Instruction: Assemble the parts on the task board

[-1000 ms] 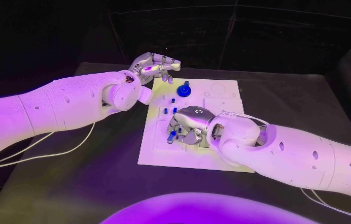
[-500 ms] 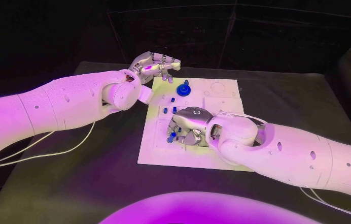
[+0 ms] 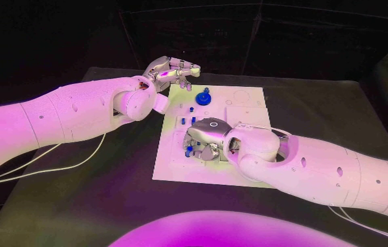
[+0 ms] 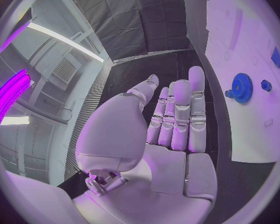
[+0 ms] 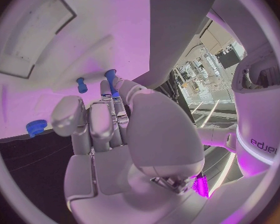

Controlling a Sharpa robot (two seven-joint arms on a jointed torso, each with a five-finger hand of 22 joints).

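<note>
We keep our right hand (image 3: 206, 138) pinching the blue peg (image 5: 110, 79) upright over the task board (image 3: 246, 110); left hand (image 3: 170, 72) holds nothing, its fingers together.

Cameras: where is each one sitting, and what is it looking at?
Head view: on the robot's head, looking down at the board; both arms and the left hand and right hand show.
Left wrist view: behind the left hand, facing past its straight fingers to the board and gear.
Right wrist view: behind the right hand, facing the board close up.
Shared: head and left wrist views both show the gear.
</note>
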